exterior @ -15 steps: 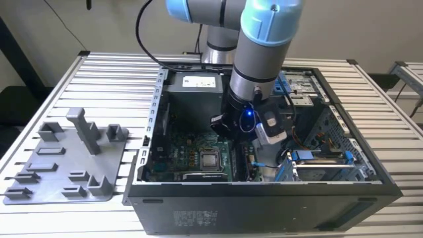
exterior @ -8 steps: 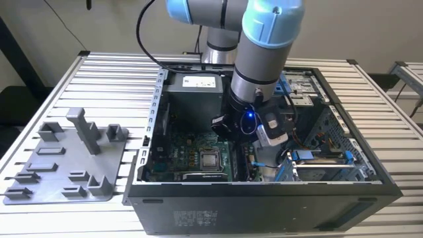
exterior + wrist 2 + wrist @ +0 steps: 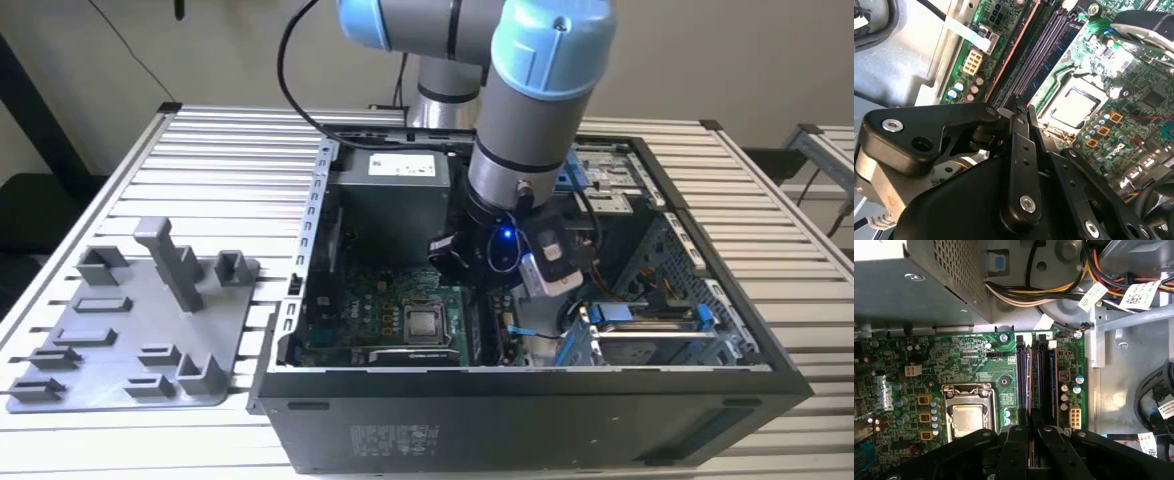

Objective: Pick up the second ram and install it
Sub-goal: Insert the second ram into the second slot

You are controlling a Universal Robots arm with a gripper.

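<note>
**Inside the open case, over the memory slots**

Down inside the open computer case (image 3: 534, 420), my gripper (image 3: 478, 285) hangs low over the motherboard (image 3: 954, 355); the exterior view shows my arm reaching in from above, just beside the CPU socket (image 3: 424, 322) on the exterior view's right.

In the first wrist view my gripper (image 3: 1030, 427) sits directly above the long black memory slots (image 3: 1043, 380); my fingers (image 3: 1015, 450) are drawn narrow, with only a slim gap between them. In that gap lies a thin dark strip seen edge-on, which I take for the second ram (image 3: 1028, 405); it runs along the line of the slots, upright on its long edge, close against the neighbouring slot; whether it is fully seated I cannot tell.

In the second wrist view my gripper (image 3: 1021, 107) shows the same narrow stance, its tips over the parallel slots (image 3: 1044, 45); the CPU socket (image 3: 1074, 107) lies just beside them.

Beyond the slots in the first wrist view, the CPU socket (image 3: 968, 412) sits to one side; the grey power supply (image 3: 914, 285) stands past the board's edge; a bundle of coloured cables (image 3: 1024, 292) leaves it.

Outside the case, toward the exterior view's left, a grey plastic tray (image 3: 134, 340) with upright blocks rests on the slotted table (image 3: 227, 150), well apart from my gripper.
</note>
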